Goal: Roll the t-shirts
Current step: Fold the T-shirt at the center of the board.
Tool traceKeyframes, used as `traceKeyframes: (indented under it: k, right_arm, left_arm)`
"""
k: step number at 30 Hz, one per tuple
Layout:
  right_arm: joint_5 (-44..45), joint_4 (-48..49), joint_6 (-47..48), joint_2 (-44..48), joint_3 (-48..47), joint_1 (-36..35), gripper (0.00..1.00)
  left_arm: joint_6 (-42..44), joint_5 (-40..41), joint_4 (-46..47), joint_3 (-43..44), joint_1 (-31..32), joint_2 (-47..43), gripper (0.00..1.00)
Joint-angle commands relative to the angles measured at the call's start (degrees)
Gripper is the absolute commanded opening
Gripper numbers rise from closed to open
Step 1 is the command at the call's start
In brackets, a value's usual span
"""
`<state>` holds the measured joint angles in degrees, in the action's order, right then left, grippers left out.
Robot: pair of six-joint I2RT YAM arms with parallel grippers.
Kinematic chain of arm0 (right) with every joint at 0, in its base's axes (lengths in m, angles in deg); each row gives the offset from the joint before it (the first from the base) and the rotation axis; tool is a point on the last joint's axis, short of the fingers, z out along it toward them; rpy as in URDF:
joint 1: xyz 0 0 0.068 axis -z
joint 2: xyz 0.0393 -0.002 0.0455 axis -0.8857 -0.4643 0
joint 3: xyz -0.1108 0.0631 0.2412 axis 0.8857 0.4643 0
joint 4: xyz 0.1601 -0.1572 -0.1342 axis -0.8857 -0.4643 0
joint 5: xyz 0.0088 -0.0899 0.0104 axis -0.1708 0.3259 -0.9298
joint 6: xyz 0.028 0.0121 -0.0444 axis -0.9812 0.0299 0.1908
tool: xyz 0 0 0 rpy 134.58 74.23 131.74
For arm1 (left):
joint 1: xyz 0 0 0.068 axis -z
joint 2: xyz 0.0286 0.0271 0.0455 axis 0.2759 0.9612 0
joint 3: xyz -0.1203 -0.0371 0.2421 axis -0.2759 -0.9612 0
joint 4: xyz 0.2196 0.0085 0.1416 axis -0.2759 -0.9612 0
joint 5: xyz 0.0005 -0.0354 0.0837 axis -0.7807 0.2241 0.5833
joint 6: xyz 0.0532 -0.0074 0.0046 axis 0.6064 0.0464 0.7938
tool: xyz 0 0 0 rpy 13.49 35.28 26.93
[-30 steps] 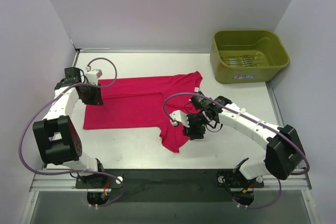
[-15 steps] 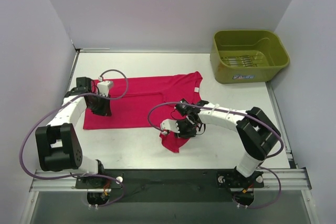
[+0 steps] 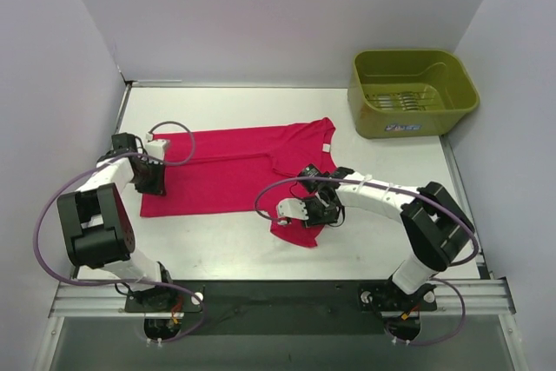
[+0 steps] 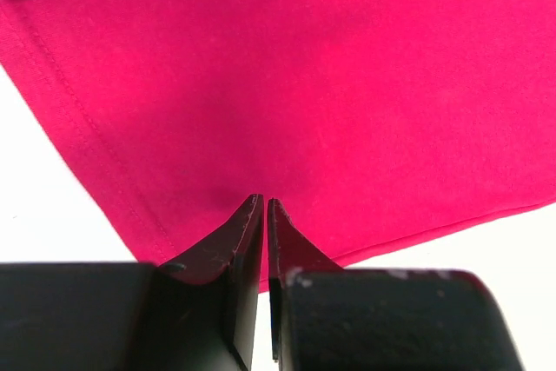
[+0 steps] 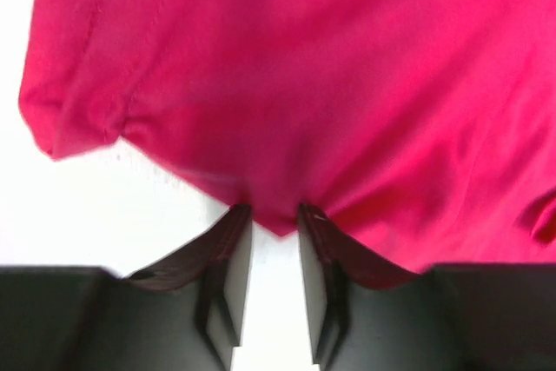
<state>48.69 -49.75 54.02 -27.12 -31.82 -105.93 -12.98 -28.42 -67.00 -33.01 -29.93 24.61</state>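
Magenta t-shirt (image 3: 234,171) fold at parted tips of right pincer (image 5: 269,211); left pincer (image 4: 264,202) almost closed over hem, hold unclear.

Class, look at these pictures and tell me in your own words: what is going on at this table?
Two robot arms are working on a red t-shirt that lies spread on the table, neck to the right. The left tool is shut just above the near corner of the hem. The right tool has bunched fabric of the near sleeve at its parted tips. No part of the shirt is rolled yet. A green tub stands apart in the far right corner.
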Motion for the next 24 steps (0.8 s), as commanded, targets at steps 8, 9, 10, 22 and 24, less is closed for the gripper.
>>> traceKeyframes:
  k: [8,9,10,22,24]
  right_arm:
    - [-17.2,-7.4,-4.9,18.9,3.7,1.2,0.39]
    - [-17.4,-7.4,-5.6,18.9,4.6,0.9,0.38]
    - [-17.8,-7.4,-5.9,18.5,5.1,0.6,0.37]
    - [-18.7,0.5,0.4,17.7,12.0,-4.5,0.37]
    - [-17.3,3.6,0.0,17.3,12.6,-5.7,0.37]
  left_arm:
    - [2.4,-6.5,-2.1,7.1,-0.9,-4.9,0.18]
    - [2.1,-6.5,-2.2,7.3,-0.9,-5.1,0.18]
    - [1.9,-6.4,-2.3,7.5,-0.9,-5.6,0.18]
    - [0.0,-5.1,-3.0,2.7,-1.5,-10.0,0.19]
    - [0.1,-5.1,-3.0,1.8,-1.6,-10.5,0.19]
